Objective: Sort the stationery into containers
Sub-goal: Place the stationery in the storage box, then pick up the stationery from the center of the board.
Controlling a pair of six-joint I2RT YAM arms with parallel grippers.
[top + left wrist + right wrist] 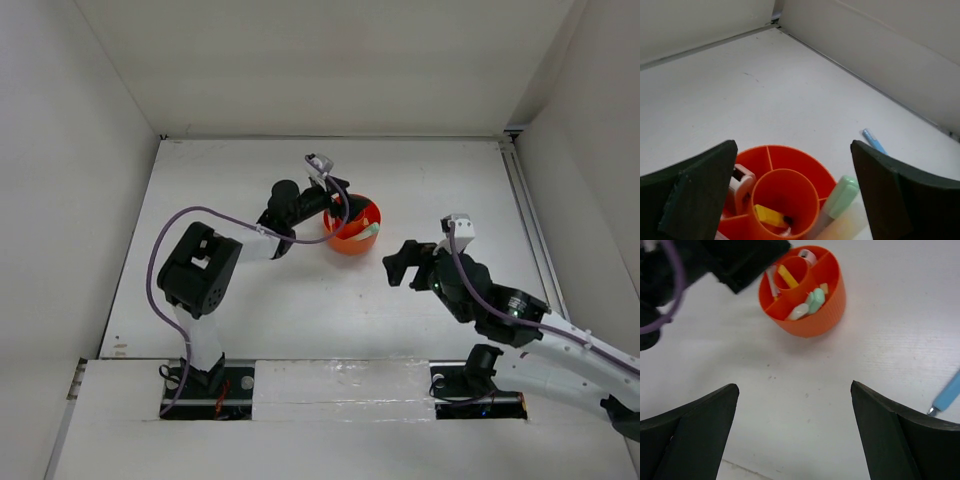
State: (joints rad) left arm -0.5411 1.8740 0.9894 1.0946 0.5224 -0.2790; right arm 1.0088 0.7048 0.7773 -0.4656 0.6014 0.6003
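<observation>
Where it sits mid-table, the round ribbed orange plastic organiser (805, 290) holds a mint-green marker (816, 299); my left gripper (793, 150) hovers spread above it, my right gripper (795, 390) spread nearby. Only wrist views catch the smooth blue pen (946, 394).

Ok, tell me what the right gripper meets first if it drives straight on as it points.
The right gripper probably meets the left gripper, over the round orange plastic organiser; depth unclear.
</observation>
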